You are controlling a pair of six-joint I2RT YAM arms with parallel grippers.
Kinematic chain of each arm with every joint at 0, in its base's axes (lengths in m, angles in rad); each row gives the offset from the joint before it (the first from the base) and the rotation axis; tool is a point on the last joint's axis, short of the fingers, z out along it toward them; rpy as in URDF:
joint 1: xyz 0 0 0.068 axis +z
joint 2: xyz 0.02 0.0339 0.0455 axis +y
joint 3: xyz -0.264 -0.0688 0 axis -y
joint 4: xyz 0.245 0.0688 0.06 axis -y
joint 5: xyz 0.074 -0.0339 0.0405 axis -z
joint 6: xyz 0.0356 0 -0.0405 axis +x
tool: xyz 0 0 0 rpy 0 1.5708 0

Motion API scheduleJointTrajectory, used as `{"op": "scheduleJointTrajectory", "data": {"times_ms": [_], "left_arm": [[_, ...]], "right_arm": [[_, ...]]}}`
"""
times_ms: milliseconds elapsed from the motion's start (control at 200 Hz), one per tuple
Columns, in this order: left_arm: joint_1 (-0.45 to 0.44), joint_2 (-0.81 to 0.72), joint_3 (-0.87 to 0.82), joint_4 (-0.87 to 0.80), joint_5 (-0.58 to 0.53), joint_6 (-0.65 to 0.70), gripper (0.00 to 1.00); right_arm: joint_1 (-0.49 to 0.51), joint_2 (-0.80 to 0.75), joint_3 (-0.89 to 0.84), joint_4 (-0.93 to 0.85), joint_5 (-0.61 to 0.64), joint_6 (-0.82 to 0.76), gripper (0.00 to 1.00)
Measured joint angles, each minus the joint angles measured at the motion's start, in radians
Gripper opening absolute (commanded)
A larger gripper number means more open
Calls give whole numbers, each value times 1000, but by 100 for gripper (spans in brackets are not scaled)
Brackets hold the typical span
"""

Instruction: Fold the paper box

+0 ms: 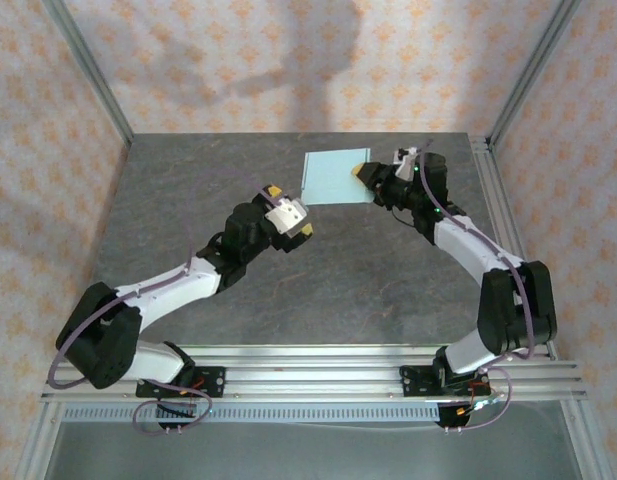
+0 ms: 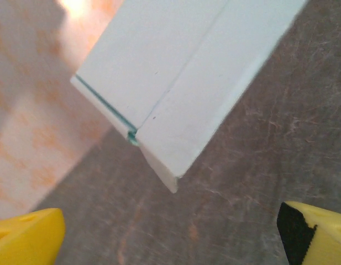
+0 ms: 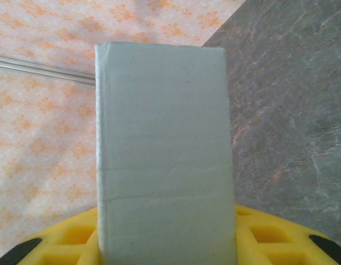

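Overhead, the paper box (image 1: pixel 333 178) is over the far middle of the table (image 1: pixel 288 290), its long axis running left to right. We see the right gripper (image 1: pixel 371 174) clamped on its right end. In the right wrist view the box points straight away from the fingers (image 3: pixel 59 243), its near end cut off. The left gripper (image 1: pixel 292 211) stands wide, near the box's near-left corner but apart from it. The box is held clear of the table.
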Motion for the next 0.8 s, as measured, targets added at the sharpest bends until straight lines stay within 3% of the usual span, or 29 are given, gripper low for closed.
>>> {"op": "scheduleJointTrajectory", "data": {"times_ms": [180, 285, 796], "left_arm": [[-105, -16, -57, 146, -111, 286, 100], [-121, -26, -76, 190, -140, 392, 98], [-139, -98, -101, 297, -168, 643, 78]], "right_arm": [[-3, -20, 13, -20, -67, 64, 33], [-3, -35, 13, -24, -118, 113, 31], [-3, -174, -47, -127, -216, 189, 28]]}}
